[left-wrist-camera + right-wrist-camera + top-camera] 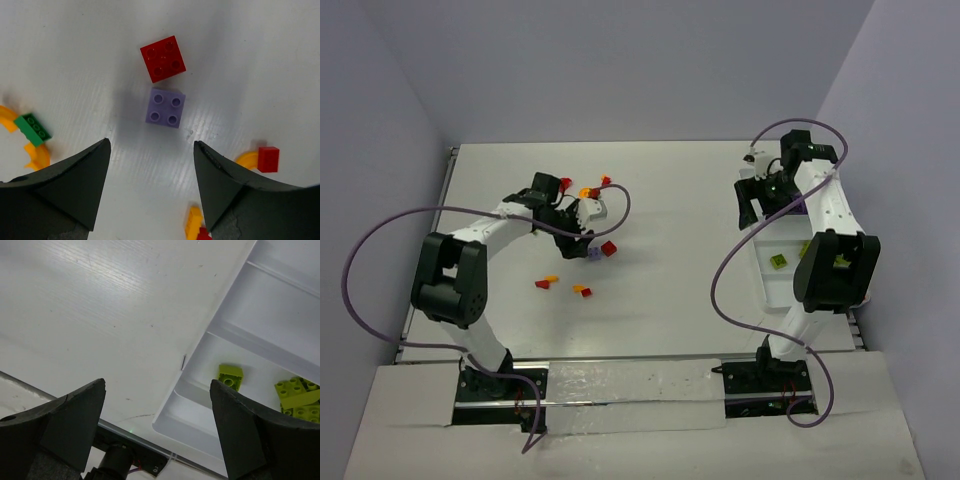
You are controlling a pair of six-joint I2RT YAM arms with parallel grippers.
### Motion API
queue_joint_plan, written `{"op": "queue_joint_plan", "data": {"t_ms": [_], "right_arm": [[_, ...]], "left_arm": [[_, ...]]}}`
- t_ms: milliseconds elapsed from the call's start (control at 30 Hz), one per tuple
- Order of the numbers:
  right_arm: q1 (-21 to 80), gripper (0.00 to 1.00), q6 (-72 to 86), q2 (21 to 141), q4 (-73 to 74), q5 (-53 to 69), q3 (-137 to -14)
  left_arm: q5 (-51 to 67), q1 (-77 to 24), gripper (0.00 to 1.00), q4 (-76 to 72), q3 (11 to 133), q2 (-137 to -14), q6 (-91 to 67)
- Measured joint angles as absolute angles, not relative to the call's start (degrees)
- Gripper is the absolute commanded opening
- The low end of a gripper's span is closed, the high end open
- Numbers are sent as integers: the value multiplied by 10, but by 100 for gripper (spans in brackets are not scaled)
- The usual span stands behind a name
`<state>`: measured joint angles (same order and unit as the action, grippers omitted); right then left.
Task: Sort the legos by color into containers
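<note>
A purple brick lies studs-up on the table, with a red brick just beyond it. My left gripper hovers just short of the purple brick, open, with nothing between its fingers. From above, that gripper sits just left of the purple brick and the red one. My right gripper is open and empty above the corner of the white tray. Lime bricks lie in one compartment of the tray. In the top view the right gripper is at the far end of the tray.
A green brick rests on orange arc pieces to the left. On the right is a small red brick beside another orange arc. More red and orange pieces lie scattered, some behind the left arm.
</note>
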<state>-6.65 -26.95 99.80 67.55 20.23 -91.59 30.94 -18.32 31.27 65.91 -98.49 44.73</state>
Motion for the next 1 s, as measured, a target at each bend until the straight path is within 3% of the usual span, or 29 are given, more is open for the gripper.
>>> {"op": "queue_joint_plan", "data": {"t_ms": [267, 367, 700, 900, 1000], "right_arm": [[-62, 92, -254, 994, 682, 220, -916], [-60, 92, -252, 991, 682, 222, -916], [-48, 91, -220, 985, 667, 254, -913], [-22, 91, -133, 963, 584, 356, -850], [12, 92, -86, 963, 541, 409, -819]], "left_arm": [[308, -205, 77, 292, 660, -1051, 490], [307, -213, 72, 292, 661, -1060, 497], [294, -228, 33, 264, 662, -1070, 497], [287, -229, 8, 249, 659, -1059, 482], [288, -236, 3, 248, 655, -1021, 464]]}}
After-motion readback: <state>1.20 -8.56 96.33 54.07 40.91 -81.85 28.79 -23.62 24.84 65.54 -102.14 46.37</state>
